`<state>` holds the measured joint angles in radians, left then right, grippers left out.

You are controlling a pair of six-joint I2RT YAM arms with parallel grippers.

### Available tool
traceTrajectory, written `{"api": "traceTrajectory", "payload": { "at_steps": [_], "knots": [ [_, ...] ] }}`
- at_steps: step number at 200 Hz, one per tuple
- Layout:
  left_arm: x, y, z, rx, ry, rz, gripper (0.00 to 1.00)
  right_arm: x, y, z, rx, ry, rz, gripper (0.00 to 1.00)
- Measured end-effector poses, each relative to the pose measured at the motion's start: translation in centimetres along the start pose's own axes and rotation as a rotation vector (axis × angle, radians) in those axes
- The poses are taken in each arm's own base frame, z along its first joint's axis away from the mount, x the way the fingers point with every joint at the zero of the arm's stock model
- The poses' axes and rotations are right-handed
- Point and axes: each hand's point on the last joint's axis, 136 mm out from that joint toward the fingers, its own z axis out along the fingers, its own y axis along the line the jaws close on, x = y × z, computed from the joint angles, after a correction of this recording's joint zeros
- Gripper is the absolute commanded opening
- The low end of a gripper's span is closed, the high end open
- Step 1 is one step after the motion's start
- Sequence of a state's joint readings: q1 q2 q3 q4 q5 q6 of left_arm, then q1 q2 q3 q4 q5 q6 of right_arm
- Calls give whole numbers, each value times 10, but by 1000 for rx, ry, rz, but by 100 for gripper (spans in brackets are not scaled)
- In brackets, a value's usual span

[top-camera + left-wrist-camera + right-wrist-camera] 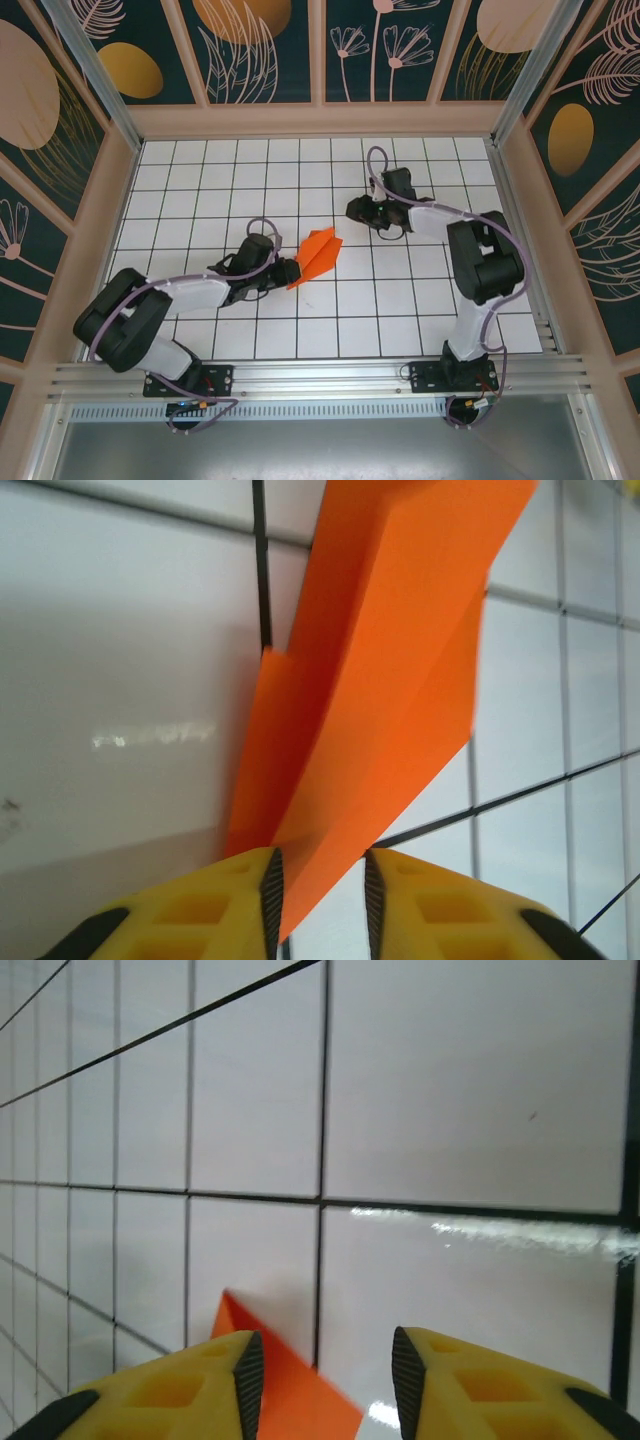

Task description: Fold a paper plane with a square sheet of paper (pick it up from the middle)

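Nearest the arm bases, on the near-left side of the paper plane (318,255), the left gripper (284,273) lies low over the table (400,300) and meets the plane at its pointed end. In the left wrist view its yellow fingers (235,905) stand a little apart, with the orange nose running down between them. The paper lies close against one pad, while a strip of white table shows between it and the other, so this reads as a loose bracket around the nose and not a pinch. Holding at the tip makes sense for the last creases, since the narrow end is where the layers stack and can be pressed without crushing the wings. The plane itself sits on the white grid near the middle of the table, its nose toward the near left and its broad tail toward the far right. It is folded into a dart with a ridge along its length, so the folding looks essentially done. Beyond the plane's tail, on the far-right side and clear of the paper, the right gripper (357,210) hovers low with its jaws spread around bare table. In its wrist view, one orange corner (275,1385) pokes out beside a finger, and nothing is held. Standing off there leaves the plane free.
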<state>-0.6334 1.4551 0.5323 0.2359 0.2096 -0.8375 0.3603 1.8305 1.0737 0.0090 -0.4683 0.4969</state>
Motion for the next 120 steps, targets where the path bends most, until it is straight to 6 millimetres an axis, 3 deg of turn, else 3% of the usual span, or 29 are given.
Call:
{"api": "traceTrajectory", "payload": {
  "at_steps": [26,45,87,120],
  "knots": [
    [-29,-14,-18,8,-127,7,51,26,18,-4,-26,33,2,53],
    [-37,-14,-23,-7,-173,4,57,51,26,4,-30,87,13,54],
    [-38,-7,-20,-29,-179,-14,61,84,49,16,-63,168,25,53],
    [-31,1,-11,-47,-151,-26,62,102,41,30,-37,219,72,53]
  ]
}}
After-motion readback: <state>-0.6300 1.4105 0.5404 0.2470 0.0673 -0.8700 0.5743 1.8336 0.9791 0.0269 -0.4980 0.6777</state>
